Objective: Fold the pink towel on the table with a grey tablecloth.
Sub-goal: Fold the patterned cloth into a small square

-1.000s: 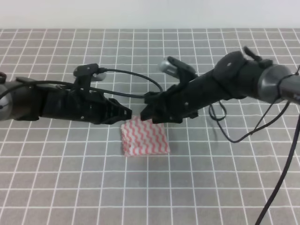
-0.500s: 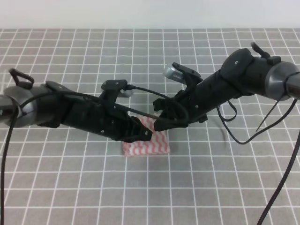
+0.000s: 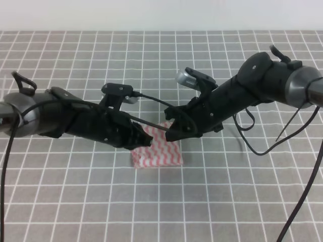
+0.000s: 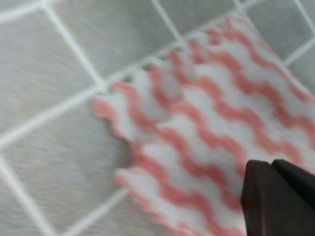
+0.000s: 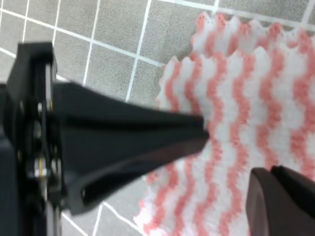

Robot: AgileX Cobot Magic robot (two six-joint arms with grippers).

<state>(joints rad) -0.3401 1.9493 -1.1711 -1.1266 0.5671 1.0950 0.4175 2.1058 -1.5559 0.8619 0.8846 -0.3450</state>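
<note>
Centrally, the pink towel (image 3: 157, 148) lies on the grey-clothed tabletop (image 3: 227, 196). It looks thin, light and limp; grip a jagged corner. Right end effector (image 5: 229, 157) is apart over it; left end effector's (image 3: 146, 142) state cannot be told.

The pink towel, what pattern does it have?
Pink-and-white wavy zigzag stripes on the pink towel, clearest in the right wrist view.

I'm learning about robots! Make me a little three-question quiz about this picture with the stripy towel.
1. True or false: the towel lies on a grey cloth with white grid lines.
2. Which colours are the towel's wavy stripes? A) blue and yellow B) pink and white C) green and black
3. Fill in: the left tool and right tool both reach over the towel's ____ edge, the one away from the camera.

Key: 1 true; 2 B; 3 far.
</note>
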